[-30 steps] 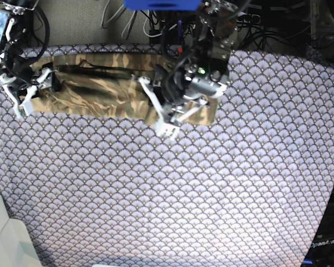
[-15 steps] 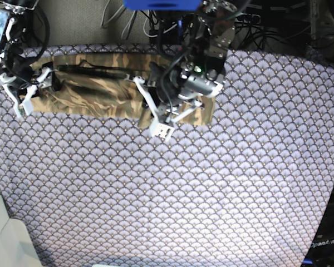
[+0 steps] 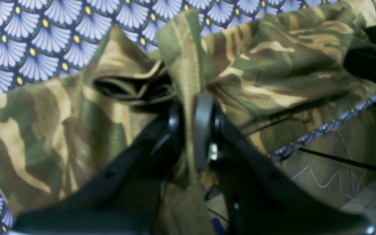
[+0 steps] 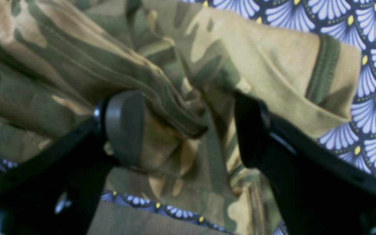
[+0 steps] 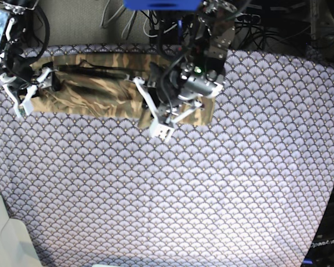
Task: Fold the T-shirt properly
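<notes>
- We see the soft camouflage-print T-shirt [image 5: 94, 89] lying as a long strip at the far edge of the counter w/ purple fan-patterned tablecloth [image 5: 172, 189].
- Left gripper [image 3: 191, 130] is clamped on a T-shirt fold.
- Right gripper [image 4: 188, 130] stands wide, bunched T-shirt cloth btw its jaws.

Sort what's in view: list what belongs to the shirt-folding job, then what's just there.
Belongs to the job:
- T-shirt, camouflage, folded into a long strip at the far edge
- left gripper, shut on a pinch of the shirt
- right gripper, open, cloth between its fingers

Just there:
- purple fan-patterned tablecloth
- cables behind the table
</notes>
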Available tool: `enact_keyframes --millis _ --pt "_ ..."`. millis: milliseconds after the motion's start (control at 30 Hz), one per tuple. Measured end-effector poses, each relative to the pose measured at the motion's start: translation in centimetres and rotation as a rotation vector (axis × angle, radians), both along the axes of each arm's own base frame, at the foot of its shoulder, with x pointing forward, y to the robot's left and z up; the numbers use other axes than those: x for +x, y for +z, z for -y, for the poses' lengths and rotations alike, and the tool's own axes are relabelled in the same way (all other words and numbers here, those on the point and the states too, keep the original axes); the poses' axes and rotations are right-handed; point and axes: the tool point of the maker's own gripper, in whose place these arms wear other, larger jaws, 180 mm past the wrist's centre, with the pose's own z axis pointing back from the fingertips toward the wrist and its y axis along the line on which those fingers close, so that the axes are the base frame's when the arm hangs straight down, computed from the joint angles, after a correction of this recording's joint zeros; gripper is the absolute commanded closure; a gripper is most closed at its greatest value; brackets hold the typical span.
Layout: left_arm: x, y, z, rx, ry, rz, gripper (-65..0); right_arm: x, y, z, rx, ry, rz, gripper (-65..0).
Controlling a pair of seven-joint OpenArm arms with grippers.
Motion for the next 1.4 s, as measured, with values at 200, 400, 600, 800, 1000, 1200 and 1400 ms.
enact_keyframes --millis 200,400,600,800,1000,1200,1400 --pt "-0.1 0.9 1.4 -0.074 -0.027 -0.003 0.0 0.0 0.0 0.0 0.000 0.000 -0.001 -44.1" --pt "0.2 1.2 1.5 -0.081 -0.022 0.014 0.0 0.0 0.0 0.0 0.000 0.000 0.000 -44.1" --pt "0.3 1.2 1.6 -0.082 -0.024 0.016 0.0 0.0 0.0 0.0 0.000 0.000 0.000 -44.1" --pt "-0.2 1.3 2.2 -0.084 -0.046 0.017 -27.0 0.0 0.0 0.0 0.000 0.000 0.000 -44.1" --pt "-0.8 3.9 5.2 -0.200 -0.114 0.081 -33.9 0.0 0.0 0.0 0.000 0.000 0.000 -44.1" --pt "-0.6 4.5 4.7 -0.286 -0.114 0.101 -33.9 0.0 0.0 0.0 0.000 0.000 0.000 -44.1" --pt "0.5 1.8 -1.0 -0.223 0.025 0.067 -33.7 0.0 0.0 0.0 -0.001 0.000 0.000 -44.1"
